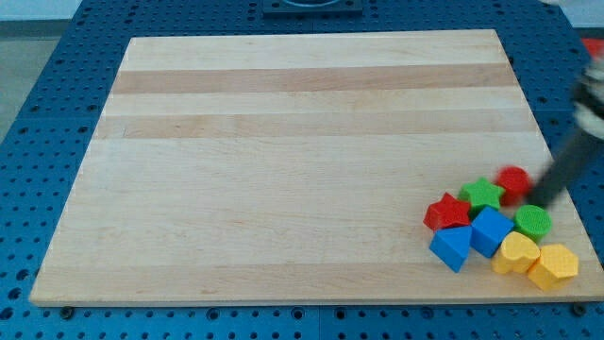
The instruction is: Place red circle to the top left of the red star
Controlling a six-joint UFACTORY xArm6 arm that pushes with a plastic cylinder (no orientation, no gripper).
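The red circle lies near the board's bottom right corner, just right of the green star and touching it. The red star sits to the lower left of the green star. My rod comes in blurred from the view's right edge, and my tip is moving just right of and below the red circle, against it. The red circle is up and to the right of the red star.
A blue cube, a blue triangle-like block, a green circle, a yellow heart and a yellow hexagon cluster at the bottom right corner of the wooden board.
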